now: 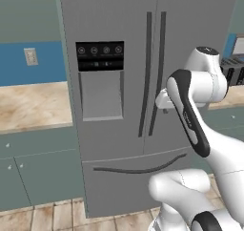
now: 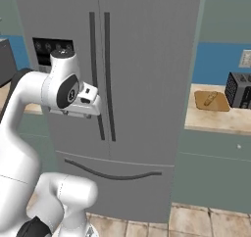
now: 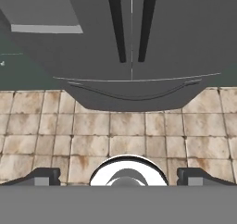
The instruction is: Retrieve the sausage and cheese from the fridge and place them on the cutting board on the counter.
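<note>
On the left of the left base view, a light marbled surface point(image 1: 28, 103) runs under a blue wall with a pale wall outlet point(image 1: 31, 57), above grey-green cabinet fronts. Beside it stands the fridge point(image 1: 119, 29), both upper doors shut, its black dispenser panel point(image 1: 100, 56) on the left door and two long dark vertical handles point(image 1: 155, 72) meeting at the centre seam; a curved handle crosses the drawer below. The white arm rises in front of the right door, its hand held near the handles without touching them.

In the hand view the claw point(image 3: 118, 176) is wide open and empty, its two dark fingertips point(image 3: 44, 176) well apart, above the tiled floor point(image 3: 69, 135) before the fridge's base.

To the right in the right base view, the cutting board point(image 2: 211, 100) lies flat on the surface, carrying a small yellowish item, just beside a black-and-silver toaster point(image 2: 239, 90). The sausage and the cheese cannot be seen with the doors closed.
</note>
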